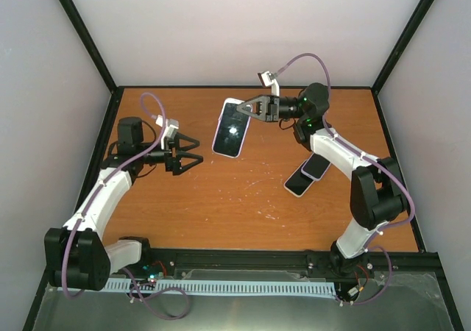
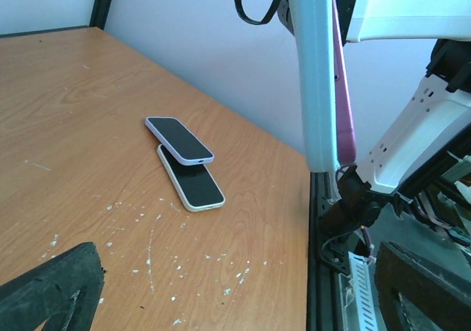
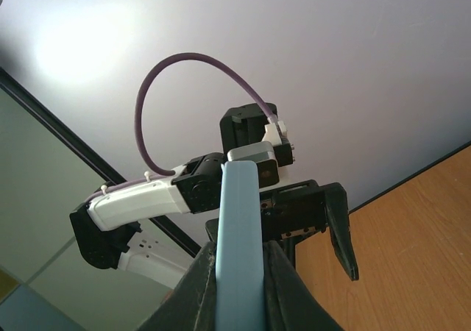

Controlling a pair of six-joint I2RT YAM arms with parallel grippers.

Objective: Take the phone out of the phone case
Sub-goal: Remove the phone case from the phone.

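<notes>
phone (image 3: 239, 250) edge-on in right wrist view, bottom cut off, case seam unreadable. lower table phone (image 2: 193, 185) partly under upper table phone (image 2: 179, 140).

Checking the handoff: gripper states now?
Left gripper: open, empty.
Right gripper: closed on the phone, in the air.

An orange-brown wooden table (image 1: 243, 198) sits enclosed by pale walls (image 1: 243, 29) and black corner posts (image 1: 83, 33).
</notes>
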